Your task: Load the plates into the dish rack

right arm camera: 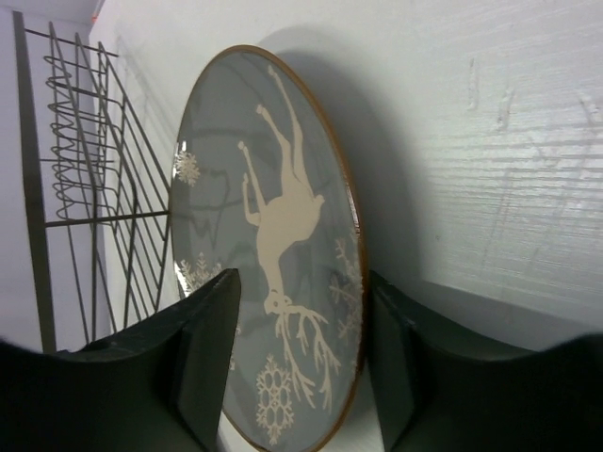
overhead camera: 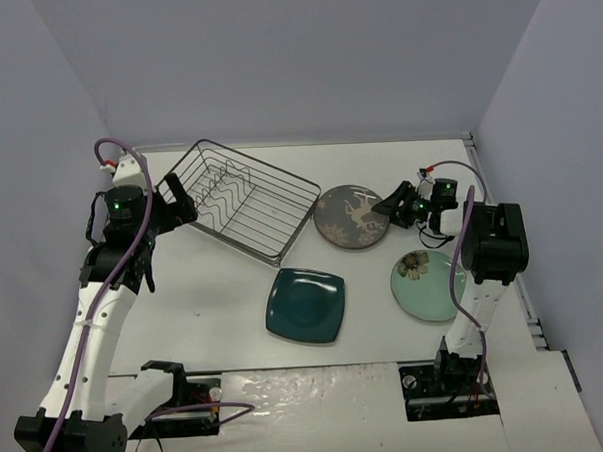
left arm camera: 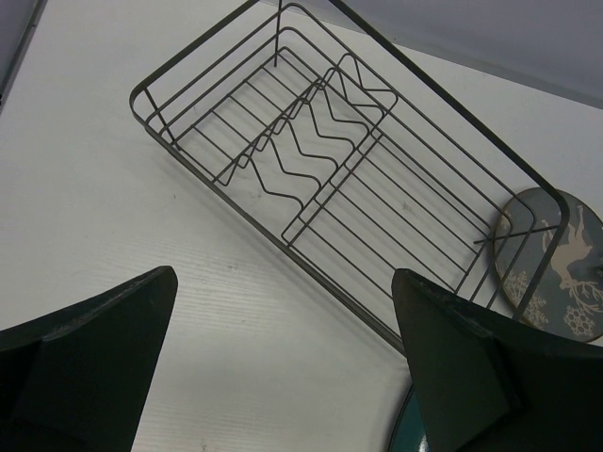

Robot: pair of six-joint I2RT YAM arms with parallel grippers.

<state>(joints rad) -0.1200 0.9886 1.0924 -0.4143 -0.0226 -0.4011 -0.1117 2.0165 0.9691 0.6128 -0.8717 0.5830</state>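
Observation:
The dish rack [overhead camera: 242, 201] stands at the back left, with nothing in it. The grey-brown deer plate [overhead camera: 349, 218] lies flat to its right. The teal square plate [overhead camera: 305, 304] lies in front of the rack. The mint-green plate [overhead camera: 429, 283] lies at the right. My right gripper [overhead camera: 391, 204] is closing at the deer plate's right rim. In the right wrist view its jaws [right arm camera: 300, 315] straddle the edge of the deer plate [right arm camera: 273, 235] as they close on it. My left gripper [overhead camera: 181, 206] is open and empty at the rack's left end, and the rack [left arm camera: 330, 169] fills the left wrist view.
Grey walls close in the table at the back and both sides. The left wrist view also shows the deer plate [left arm camera: 556, 264] beyond the rack and a sliver of the teal plate [left arm camera: 410, 428]. A cable loops off the right arm near the mint plate.

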